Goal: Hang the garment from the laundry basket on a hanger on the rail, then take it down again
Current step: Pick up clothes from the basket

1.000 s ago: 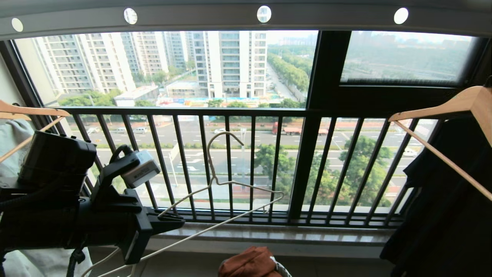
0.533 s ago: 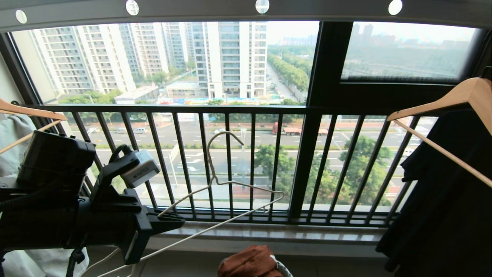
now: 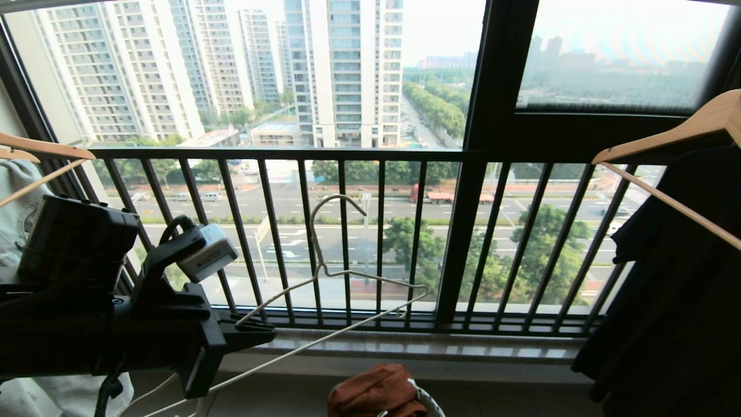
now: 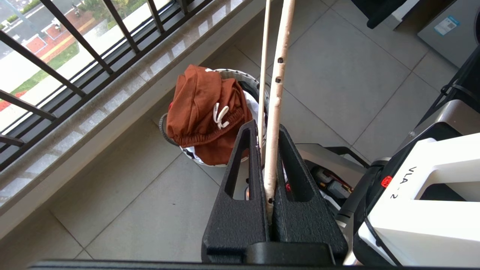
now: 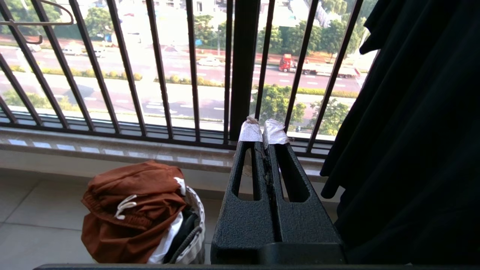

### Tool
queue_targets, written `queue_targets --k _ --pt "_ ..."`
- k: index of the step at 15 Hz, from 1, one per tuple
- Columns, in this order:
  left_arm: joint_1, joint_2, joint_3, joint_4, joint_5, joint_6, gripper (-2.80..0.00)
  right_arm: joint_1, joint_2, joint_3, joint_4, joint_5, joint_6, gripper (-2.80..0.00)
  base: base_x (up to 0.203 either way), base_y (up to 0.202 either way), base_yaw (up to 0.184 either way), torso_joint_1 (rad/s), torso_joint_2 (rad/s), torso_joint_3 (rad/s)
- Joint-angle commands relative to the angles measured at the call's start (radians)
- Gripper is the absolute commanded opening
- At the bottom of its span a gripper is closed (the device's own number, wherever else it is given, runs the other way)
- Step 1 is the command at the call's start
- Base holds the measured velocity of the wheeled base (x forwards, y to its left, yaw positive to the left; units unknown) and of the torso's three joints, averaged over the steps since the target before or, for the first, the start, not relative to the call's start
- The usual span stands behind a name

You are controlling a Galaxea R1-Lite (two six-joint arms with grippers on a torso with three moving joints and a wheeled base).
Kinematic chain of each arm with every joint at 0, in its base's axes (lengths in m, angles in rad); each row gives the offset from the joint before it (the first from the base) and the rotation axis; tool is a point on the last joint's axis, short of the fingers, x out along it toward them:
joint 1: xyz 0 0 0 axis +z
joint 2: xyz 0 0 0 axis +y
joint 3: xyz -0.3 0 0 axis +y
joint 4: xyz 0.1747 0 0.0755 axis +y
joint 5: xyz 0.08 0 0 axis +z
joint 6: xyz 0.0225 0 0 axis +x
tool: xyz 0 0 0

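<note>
Balcony railing (image 3: 347, 243) behind. Left gripper (image 4: 267, 170) clenched on hanger (image 3: 324, 272); right gripper (image 5: 263, 131) closed, empty. Garment (image 3: 373, 394) heaped in laundry basket (image 4: 262, 88), near centre floor. Keep hanger level while lowering.

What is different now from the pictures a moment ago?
Only the body sank: the holed bar overhead slid out of sight. The left claw still grips the cream hanger, the brown shorts still lie in the basket, and the right claw stays shut.
</note>
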Motion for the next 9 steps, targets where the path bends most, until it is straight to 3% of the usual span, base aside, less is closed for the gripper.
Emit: queue_targets --k 1,9 --pt "0.000 -0.012 0.000 0.001 -0.002 0.000 -2.80 0.000 0.000 0.000 0.000 0.000 0.000 -2.80 0.000 0.000 0.000 -0.149 0.31 0.168" --pt "0.000 -0.017 0.000 0.001 -0.002 0.002 -2.80 0.000 0.002 0.000 0.000 0.000 0.000 -2.80 0.000 0.000 0.000 -0.152 0.34 0.187"
